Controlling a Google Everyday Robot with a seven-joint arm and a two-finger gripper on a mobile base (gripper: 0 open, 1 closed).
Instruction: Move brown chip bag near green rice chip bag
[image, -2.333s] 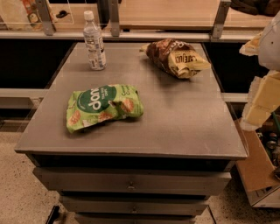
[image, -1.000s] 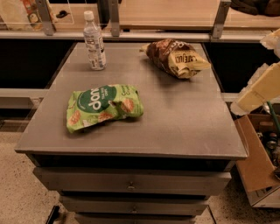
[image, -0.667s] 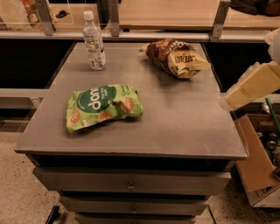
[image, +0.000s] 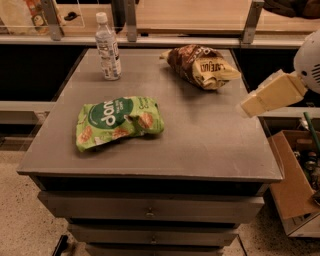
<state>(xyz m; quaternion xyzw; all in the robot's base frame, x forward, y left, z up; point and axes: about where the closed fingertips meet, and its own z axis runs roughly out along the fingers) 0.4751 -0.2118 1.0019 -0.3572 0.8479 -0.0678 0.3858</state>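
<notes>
Tabletop (image: 210, 145), grey, on a drawer unit (image: 150, 209).

1. Brown chip bag (image: 199, 65): lying at the far right of the tabletop, cream-yellow end turned toward the right edge. Well apart from item 2.
2. Green rice chip bag (image: 117, 121): lying flat at left of centre, logo up.
3. Water bottle (image: 107, 47): upright, far left corner.
4. Gripper (image: 255, 104): cream-coloured, hanging over the right edge of the tabletop, just short of the brown chip bag, touching nothing; open or closed cannot be told.
5. Cardboard box (image: 295, 185): on the floor at right.
</notes>
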